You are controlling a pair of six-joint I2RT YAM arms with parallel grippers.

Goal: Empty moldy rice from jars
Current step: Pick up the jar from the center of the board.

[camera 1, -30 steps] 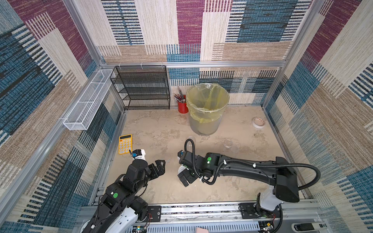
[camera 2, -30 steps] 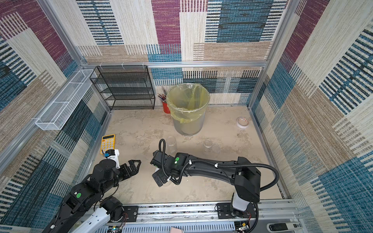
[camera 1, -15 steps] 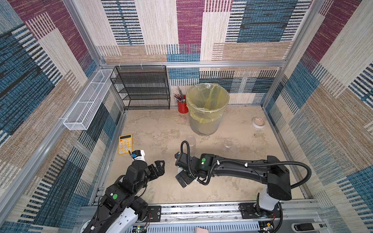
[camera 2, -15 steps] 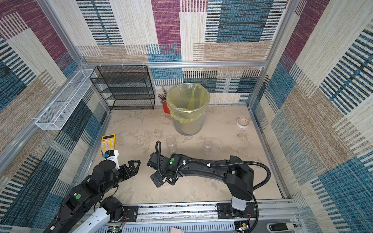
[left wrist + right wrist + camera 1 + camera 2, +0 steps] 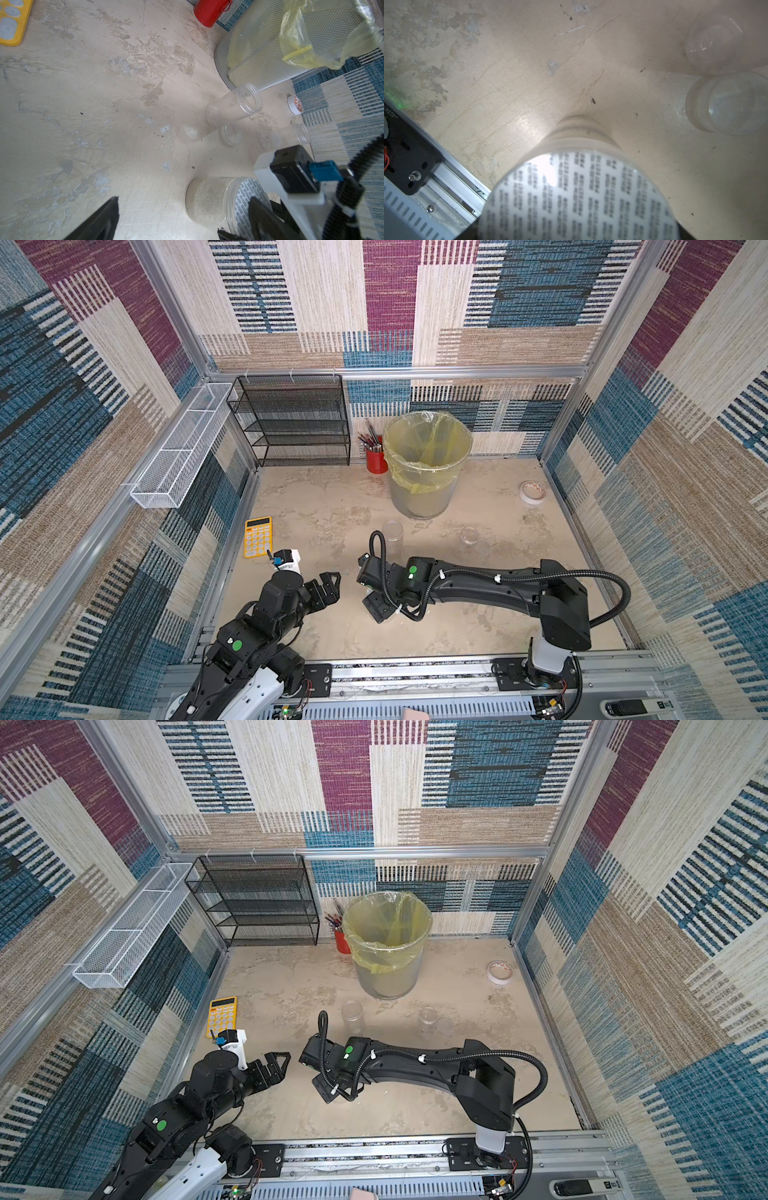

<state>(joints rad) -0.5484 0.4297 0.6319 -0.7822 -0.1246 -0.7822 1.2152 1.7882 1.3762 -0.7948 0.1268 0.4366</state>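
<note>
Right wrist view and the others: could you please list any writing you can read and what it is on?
Jar lid: rows of repeated dark print, "SEALED for YOUR PROTECTION".
Tape roll: orange marks, too small to read.
Calculator: key signs too small to read.
No other text is legible.

Bright, even light is filling both top views, and the walls (image 5: 104, 364) are leaning outward near the picture edges. The right arm (image 5: 490, 593) is throwing only a soft, faint shadow on the surface (image 5: 332, 497). In the right wrist view a white glare spot is shining on the lid (image 5: 577, 197), which is looking blurry. The clear jars (image 5: 726, 104) behind are looking fuzzy too. In the left wrist view the left fingers (image 5: 99, 220) are blurring at the edge.
</note>
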